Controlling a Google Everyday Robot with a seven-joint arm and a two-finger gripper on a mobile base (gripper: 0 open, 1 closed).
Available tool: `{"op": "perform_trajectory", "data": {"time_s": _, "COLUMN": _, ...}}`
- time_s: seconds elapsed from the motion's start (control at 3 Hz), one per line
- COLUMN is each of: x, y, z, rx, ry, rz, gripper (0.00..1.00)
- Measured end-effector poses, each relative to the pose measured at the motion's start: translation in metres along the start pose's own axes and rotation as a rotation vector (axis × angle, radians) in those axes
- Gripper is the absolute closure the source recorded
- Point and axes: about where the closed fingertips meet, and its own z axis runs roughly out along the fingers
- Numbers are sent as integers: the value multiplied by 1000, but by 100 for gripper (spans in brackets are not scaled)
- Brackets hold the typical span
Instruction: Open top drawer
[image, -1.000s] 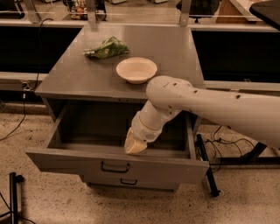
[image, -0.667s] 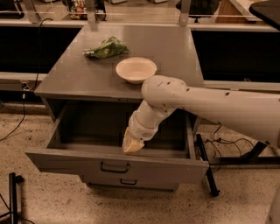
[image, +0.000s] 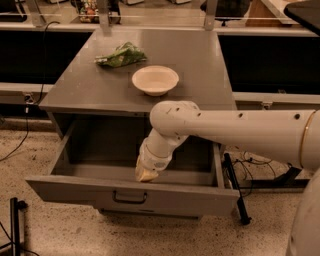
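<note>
The top drawer (image: 75, 191) of the grey metal cabinet stands pulled far out, its plain grey inside showing. A small black bar handle (image: 130, 198) sits at the centre of its front. My gripper (image: 146, 174) hangs at the end of the white arm, down inside the drawer just behind the front panel and a little right of the handle. The arm reaches in from the right, over the drawer's right half. A lower drawer's front is only just visible beneath it.
A white bowl (image: 155, 79) and a green bag (image: 121, 55) lie on the cabinet top (image: 200, 65). A black stand (image: 16, 220) is on the floor at lower left. Cables and a black leg (image: 237, 192) lie at the right of the cabinet.
The arm and gripper have shifted a little to the left inside the drawer. The drawer has slid further out.
</note>
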Motion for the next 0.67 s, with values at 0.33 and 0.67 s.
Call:
{"op": "perform_trajectory", "data": {"time_s": 0.33, "x": -14, "y": 19, "z": 19, "rx": -45, "ry": -31, "rz": -34, "gripper": 100}}
{"op": "perform_trajectory", "data": {"time_s": 0.67, "x": -27, "y": 43, "z": 23, "rx": -83, "ry": -72, "rz": -71, "gripper": 100}}
